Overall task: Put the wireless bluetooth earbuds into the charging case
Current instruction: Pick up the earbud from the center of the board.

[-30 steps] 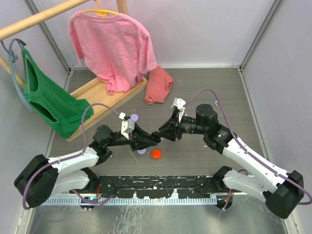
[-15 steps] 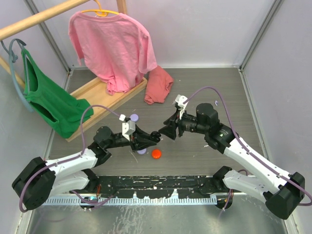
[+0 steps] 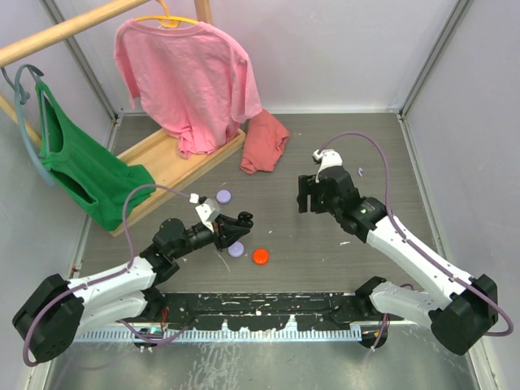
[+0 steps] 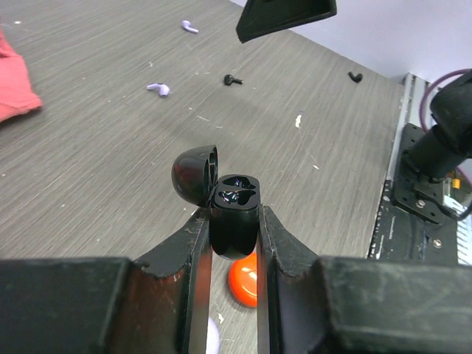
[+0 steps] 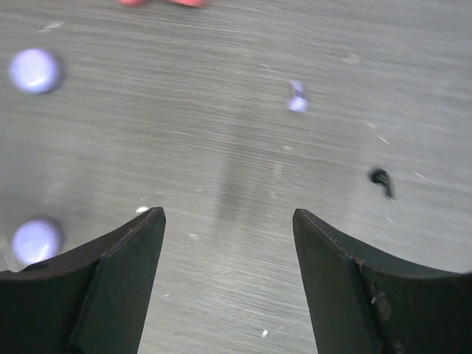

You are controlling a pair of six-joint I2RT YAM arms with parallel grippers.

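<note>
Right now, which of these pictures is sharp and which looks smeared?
Left wrist view: sharp, the open black charging case and the table grain crisp, small glints inside the case. Right wrist view: soft all over, the lavender pucks and a black earbud smeared. Top external view: evenly lit, clear, only faint shadows.

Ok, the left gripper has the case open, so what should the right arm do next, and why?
Probably shift the right gripper over the black earbud and lower onto it. Its jaws hang open and empty above the table, the earbud lies loose off to one side of them, and the left gripper holds the case with its lid open.
</note>
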